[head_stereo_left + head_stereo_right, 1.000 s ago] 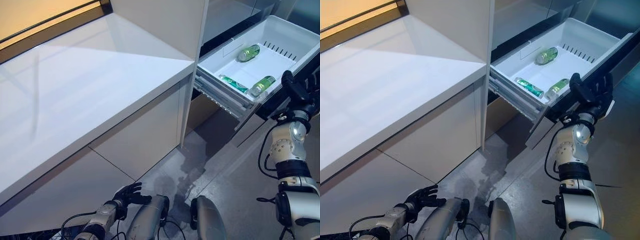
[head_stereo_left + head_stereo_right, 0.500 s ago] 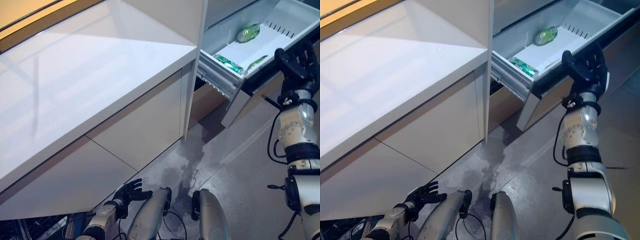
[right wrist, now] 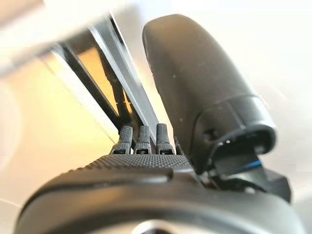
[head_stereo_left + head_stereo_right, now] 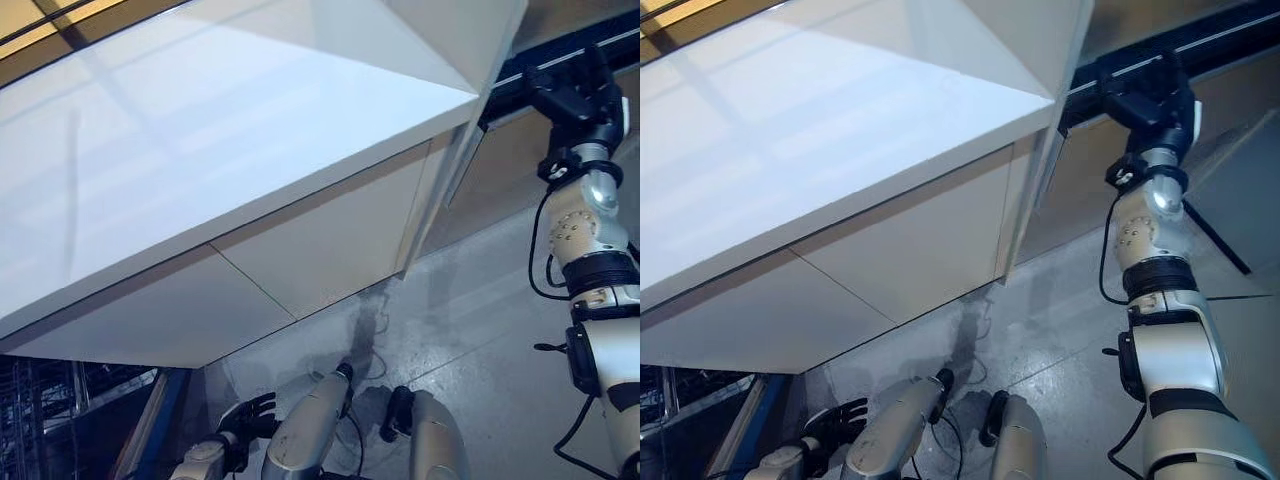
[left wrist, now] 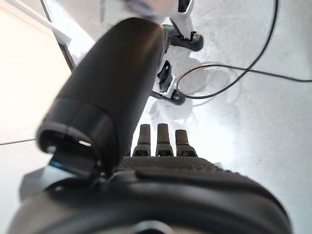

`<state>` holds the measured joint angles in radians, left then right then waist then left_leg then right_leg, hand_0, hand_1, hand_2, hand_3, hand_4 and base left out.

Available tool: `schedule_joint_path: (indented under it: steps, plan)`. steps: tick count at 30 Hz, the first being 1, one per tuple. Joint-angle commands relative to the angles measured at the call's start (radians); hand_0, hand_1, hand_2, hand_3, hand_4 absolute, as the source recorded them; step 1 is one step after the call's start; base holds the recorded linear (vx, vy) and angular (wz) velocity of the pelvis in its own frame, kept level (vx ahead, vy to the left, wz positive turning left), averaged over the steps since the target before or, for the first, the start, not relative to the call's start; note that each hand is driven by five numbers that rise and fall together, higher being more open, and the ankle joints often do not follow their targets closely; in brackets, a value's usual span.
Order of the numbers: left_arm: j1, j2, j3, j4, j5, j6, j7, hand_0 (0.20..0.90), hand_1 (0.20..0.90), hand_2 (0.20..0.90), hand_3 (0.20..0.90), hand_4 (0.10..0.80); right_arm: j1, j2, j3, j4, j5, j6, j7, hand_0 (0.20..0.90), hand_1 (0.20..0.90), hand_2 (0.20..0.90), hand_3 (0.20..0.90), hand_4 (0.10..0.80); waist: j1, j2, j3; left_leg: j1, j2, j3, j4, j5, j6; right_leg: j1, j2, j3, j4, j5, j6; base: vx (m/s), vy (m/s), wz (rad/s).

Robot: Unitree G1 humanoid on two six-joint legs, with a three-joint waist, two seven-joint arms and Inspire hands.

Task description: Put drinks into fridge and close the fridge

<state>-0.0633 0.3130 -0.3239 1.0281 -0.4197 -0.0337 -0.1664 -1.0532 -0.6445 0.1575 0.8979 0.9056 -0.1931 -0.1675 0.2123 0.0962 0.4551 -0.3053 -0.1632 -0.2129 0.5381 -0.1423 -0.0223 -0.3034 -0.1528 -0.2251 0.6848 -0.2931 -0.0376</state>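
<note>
The fridge drawer's tan front (image 4: pixel 512 160) stands pushed in under a dark seam (image 4: pixel 1230 32), beside the white cabinet. No drinks show in any view; the drawer's inside is hidden. My right hand (image 4: pixel 577 94) is raised against the top of that front at the dark seam, fingers (image 3: pixel 140 139) straight and touching it, holding nothing. My left hand (image 4: pixel 248 417) hangs low near the floor, fingers (image 5: pixel 158 138) relaxed and empty.
A white counter (image 4: pixel 250 130) juts out over white cabinet fronts (image 4: pixel 320 245) to the left of the fridge. Grey floor (image 4: pixel 480 330) lies below. A dark rack (image 4: pixel 60 400) shows at the lower left.
The white drawer with its green bottles has slid in out of sight, with my right hand following against its front. The whole picture has shifted as the camera moved.
</note>
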Motion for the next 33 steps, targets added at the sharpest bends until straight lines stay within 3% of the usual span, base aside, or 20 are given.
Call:
schedule_joint_path:
  steps: [1, 11, 16, 18, 23, 29, 33]
  plan:
    - [0.043, 0.065, -0.027, -0.05, 0.017, -0.05, -0.002, 0.9, 0.9, 0.9, 0.9, 0.8, -0.111, 0.017, 0.052, -0.032, -0.038, -0.046, 0.054, 0.9, 0.9, 0.9, 0.9, 0.8, 0.047, -0.035, -0.06, 0.042, -0.013, 0.031, -0.06, -0.028, 0.113, 0.063, -0.007, 0.064, -0.113, 0.112, 0.017, 0.062, -0.015, 0.08]
    - [0.039, 0.078, -0.03, -0.032, 0.041, -0.042, -0.003, 0.9, 0.9, 0.9, 0.9, 0.8, -0.093, 0.006, 0.036, -0.044, -0.08, -0.131, -0.028, 0.9, 0.9, 0.9, 0.9, 0.8, 0.021, -0.062, -0.119, 0.123, 0.024, 0.042, -0.216, 0.036, 0.1, 0.14, -0.009, 0.072, -0.343, 0.225, 0.067, 0.023, -0.019, 0.0]
    - [0.043, 0.077, -0.004, -0.01, 0.074, -0.029, -0.008, 0.9, 0.9, 0.9, 0.9, 0.8, -0.016, -0.016, 0.012, -0.18, -0.301, -0.239, -0.187, 0.9, 0.9, 0.9, 0.9, 0.8, -0.019, -0.093, -0.159, 0.156, 0.037, 0.078, -0.232, 0.025, 0.096, 0.189, 0.009, 0.101, -0.44, 0.265, 0.077, 0.006, -0.041, -0.11]
    - [0.054, 0.074, 0.024, -0.002, 0.082, -0.018, -0.011, 0.9, 0.9, 0.9, 0.9, 0.8, 0.067, -0.051, -0.011, -0.344, -0.417, -0.227, -0.238, 0.9, 0.9, 0.9, 0.9, 0.8, -0.05, -0.112, -0.185, 0.186, 0.047, 0.096, -0.242, 0.012, 0.098, 0.217, 0.022, 0.124, -0.471, 0.271, 0.079, 0.073, -0.057, -0.32]
    - [0.074, 0.058, 0.085, 0.028, 0.108, -0.016, -0.005, 0.9, 0.9, 0.9, 0.9, 0.8, 0.33, -0.1, -0.139, -0.608, -0.4, -0.124, -0.226, 0.9, 0.9, 0.9, 0.9, 0.8, -0.12, -0.14, -0.254, 0.26, 0.073, 0.139, -0.326, 0.021, 0.091, 0.265, 0.057, 0.17, -0.531, 0.276, 0.084, 0.046, -0.068, -0.36]
    - [0.081, 0.03, 0.143, 0.039, 0.1, -0.022, -0.009, 0.9, 0.9, 0.9, 0.9, 0.8, 0.623, -0.04, -0.256, -0.694, -0.364, -0.089, -0.148, 0.9, 0.9, 0.9, 0.9, 0.8, -0.185, -0.15, -0.308, 0.311, 0.097, 0.183, -0.418, 0.05, 0.076, 0.283, 0.081, 0.192, -0.576, 0.286, 0.086, -0.054, -0.082, -0.3]
    - [0.087, 0.014, 0.155, 0.036, 0.095, -0.017, -0.001, 0.9, 0.9, 0.9, 0.9, 0.8, 0.724, 0.011, -0.28, -0.66, -0.331, -0.078, -0.068, 0.9, 0.9, 0.9, 0.9, 0.8, -0.204, -0.149, -0.331, 0.342, 0.105, 0.204, -0.46, 0.062, 0.068, 0.304, 0.095, 0.197, -0.61, 0.296, 0.085, -0.041, -0.053, -0.3]
